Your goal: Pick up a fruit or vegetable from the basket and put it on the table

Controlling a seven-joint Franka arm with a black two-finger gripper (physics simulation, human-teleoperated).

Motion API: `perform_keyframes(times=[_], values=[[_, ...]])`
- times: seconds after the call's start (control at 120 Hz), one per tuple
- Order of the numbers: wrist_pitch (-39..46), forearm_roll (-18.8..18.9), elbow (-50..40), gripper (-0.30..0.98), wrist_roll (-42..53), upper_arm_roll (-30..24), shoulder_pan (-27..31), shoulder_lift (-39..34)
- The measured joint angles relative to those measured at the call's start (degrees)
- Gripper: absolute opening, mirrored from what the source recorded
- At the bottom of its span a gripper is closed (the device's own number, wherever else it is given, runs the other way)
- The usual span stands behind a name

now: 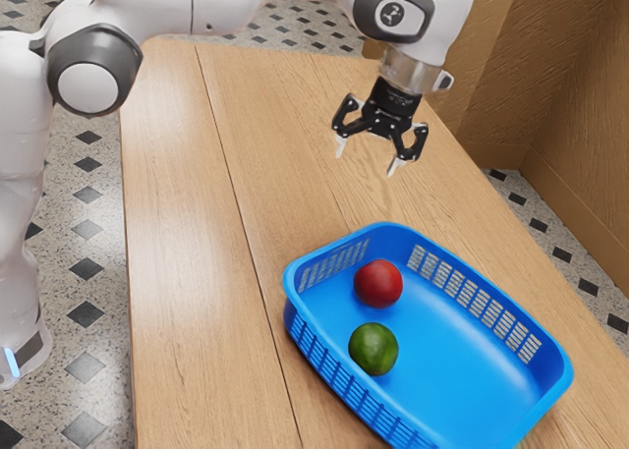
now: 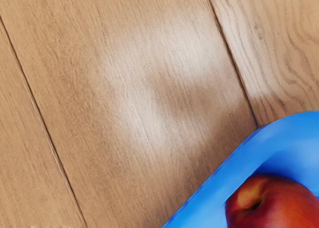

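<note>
At the exterior view's left stands the smooth white arm with grey joint covers (image 1: 157,7), beside a speckled stone-look floor with dark diamond insets (image 1: 59,272). Next is the tabletop of pale brown grained wood planks (image 1: 177,223), divided by dark, straight seams. Above it is the black two-finger gripper with pale fingertips (image 1: 368,157); its jaws are spread, with nothing between them. The round, mottled dark-green fruit or vegetable (image 1: 373,349) rests inside the basket, near the round red fruit (image 1: 378,284), also inside; the wrist view details the latter's orange-yellow patch and dimpled top. The blue, rounded-corner plastic basket (image 1: 462,351) has a smooth base and slotted walls and rests on the tabletop. At the exterior view's right rises a brown, rough-textured wall (image 1: 590,76).
</note>
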Motion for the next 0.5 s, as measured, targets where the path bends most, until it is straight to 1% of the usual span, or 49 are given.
perform_keyframes(times=[0.15, 0.267, 0.317, 0.383, 0.45, 0.5], values=[[5.8, -0.4, 0.0, 0.69, -15.6, -0.3, 0.0, -0.5], [8.0, -0.7, -0.1, 0.69, -22.9, -0.9, -1.7, -3.9], [8.8, -0.8, 0.0, 0.69, -22.4, -1.1, -1.7, -3.0], [10.3, -0.9, 0.0, 0.69, -19.1, -1.4, -1.6, -1.4], [12.9, -1.2, 0.0, 0.69, -13.0, -2.5, -1.4, 2.0], [15.8, -2.1, 0.0, 0.69, -8.2, -3.0, -1.8, 3.9]])
